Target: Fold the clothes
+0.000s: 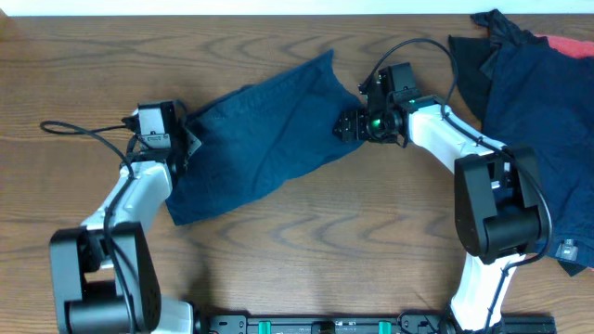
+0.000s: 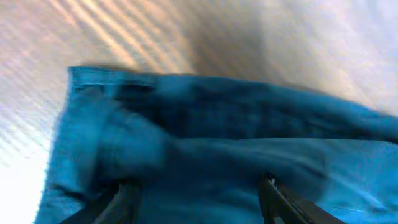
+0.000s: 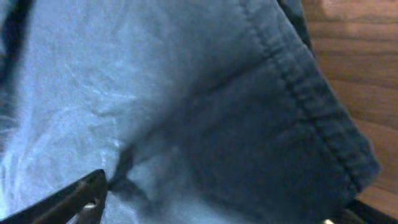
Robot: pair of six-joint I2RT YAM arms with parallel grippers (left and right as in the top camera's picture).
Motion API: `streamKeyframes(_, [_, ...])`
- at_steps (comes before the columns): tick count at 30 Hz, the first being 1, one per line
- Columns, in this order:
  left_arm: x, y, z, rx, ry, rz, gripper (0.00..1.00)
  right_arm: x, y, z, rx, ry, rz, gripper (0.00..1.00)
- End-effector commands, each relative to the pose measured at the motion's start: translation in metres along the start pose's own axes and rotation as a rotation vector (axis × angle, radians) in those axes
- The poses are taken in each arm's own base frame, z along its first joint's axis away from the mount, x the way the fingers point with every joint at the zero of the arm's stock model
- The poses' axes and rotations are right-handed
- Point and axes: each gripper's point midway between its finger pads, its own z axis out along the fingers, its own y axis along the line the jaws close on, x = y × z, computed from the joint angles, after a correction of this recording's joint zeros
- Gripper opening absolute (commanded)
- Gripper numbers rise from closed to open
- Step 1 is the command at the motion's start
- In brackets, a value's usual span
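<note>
Shorts, place: the dark blue shorts (image 1: pixel 264 130) lie on the wooden worktop (image 1: pixel 325 241), left of centre, stretched between the 2 arms.
Left fingers: the left fingers (image 2: pixel 127 198) sit at the garment's left edge. In the left wrist view they stand apart at the bottom of the picture with a soft ridge of cloth between them. That view is blurred, and I cannot tell whether they press on the cloth.
Right fingers: the right fingers (image 3: pixel 84 194) sit at the garment's right edge, just below its raised upper corner. They are spread wide, 1 tip at each lower corner of the right wrist view. Cloth fills the whole gap between them and is not nipped.
Shorts, look: 1 flat, uneven sheet of denim-like cloth, plain dark blue, with soft creases. A stitched hem runs down the right side of the right wrist view, and another hemmed edge shows at the upper left of the left wrist view.
Shorts, direction: from overhead the long axis runs on a slant, from the broad lower-left end near the left arm up to a pointed corner at the upper right.
Other clothes: a pile of garments (image 1: pixel 529 83) in navy, black and red lies at the worktop's far right, well apart from the shorts and partly under the right arm.
</note>
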Motion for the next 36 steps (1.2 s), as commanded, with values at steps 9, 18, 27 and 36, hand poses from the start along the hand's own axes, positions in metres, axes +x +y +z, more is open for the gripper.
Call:
streamKeyframes(9, [0.026, 0.015, 0.012, -0.025, 0.13, 0.036, 0.61, 0.015, -0.059, -0.008, 0.194, 0.038, 0.156, 0.01])
streamKeyframes(18, [0.077, -0.029, -0.002, 0.185, 0.348, 0.097, 0.61, 0.022, -0.13, -0.104, 0.541, -0.019, 0.34, 0.01])
streamKeyframes(27, [0.097, -0.057, -0.033, 0.345, 0.469, 0.093, 1.0, 0.057, -0.134, -0.124, 0.591, 0.123, 0.319, 0.61])
streamKeyframes(36, [0.12, -0.042, -0.042, 0.293, 0.563, 0.123, 0.94, 0.032, -0.123, -0.158, 0.57, -0.006, 0.308, 0.64])
